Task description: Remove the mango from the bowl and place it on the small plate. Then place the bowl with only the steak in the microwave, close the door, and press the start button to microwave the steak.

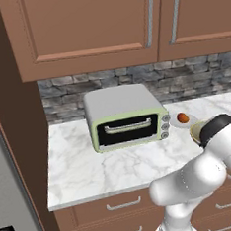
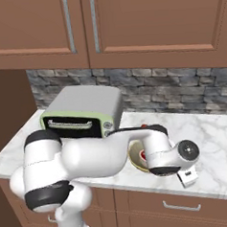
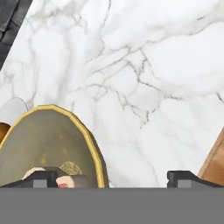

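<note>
Spread wide and gripping nothing, tool [image 3: 113, 177] poised over bare table [image 3: 144, 78] with bowl [image 3: 48, 144] holding steak [image 3: 65, 183] just left under one fingertip, mango [image 1: 183, 118] already on small plate [image 1: 176, 122] beyond, toaster oven [image 1: 125, 115] further left.

light: even, bright, diffuse, no clear source | shadows: soft dark band under cabinets [image 1: 95, 30] on backsplash [image 1: 134, 81], faint under toaster oven [image 1: 125, 116] | glare: none on counter [image 1: 92, 169] | focus: sharp, slightly pixelated rendering, hand view coarse
</note>
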Tool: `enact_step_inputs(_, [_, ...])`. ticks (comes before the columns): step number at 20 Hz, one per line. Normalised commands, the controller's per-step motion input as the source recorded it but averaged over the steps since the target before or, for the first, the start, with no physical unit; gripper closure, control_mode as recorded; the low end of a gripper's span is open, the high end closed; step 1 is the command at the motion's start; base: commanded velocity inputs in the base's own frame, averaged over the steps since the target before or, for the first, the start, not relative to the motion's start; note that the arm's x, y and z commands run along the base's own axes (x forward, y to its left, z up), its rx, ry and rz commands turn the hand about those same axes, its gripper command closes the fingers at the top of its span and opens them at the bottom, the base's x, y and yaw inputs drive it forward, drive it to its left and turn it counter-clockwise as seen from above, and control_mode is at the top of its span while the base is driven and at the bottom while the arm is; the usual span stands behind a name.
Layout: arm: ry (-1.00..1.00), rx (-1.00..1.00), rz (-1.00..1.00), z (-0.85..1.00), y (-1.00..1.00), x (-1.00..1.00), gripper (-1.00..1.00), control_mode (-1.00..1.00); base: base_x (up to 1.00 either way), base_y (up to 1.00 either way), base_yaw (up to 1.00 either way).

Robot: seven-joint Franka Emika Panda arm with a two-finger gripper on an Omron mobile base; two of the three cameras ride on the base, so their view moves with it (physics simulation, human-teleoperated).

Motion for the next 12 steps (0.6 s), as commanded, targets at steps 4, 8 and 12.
enact_step_inputs(4, [-0.12,0.08,0.01,-0.34,0.26,0.00,-1.00,-1.00,0.00,0.00,0.00])
enact_step_inputs(8, [-0.11,0.04,0.01,-0.27,0.23,0.04,-1.00,-1.00,0.00,0.00,0.00])
enact_step_inputs(12, [-0.08,0.03,0.04,-0.30,0.14,0.09,-1.00,-1.00,0.00,0.00,0.00])
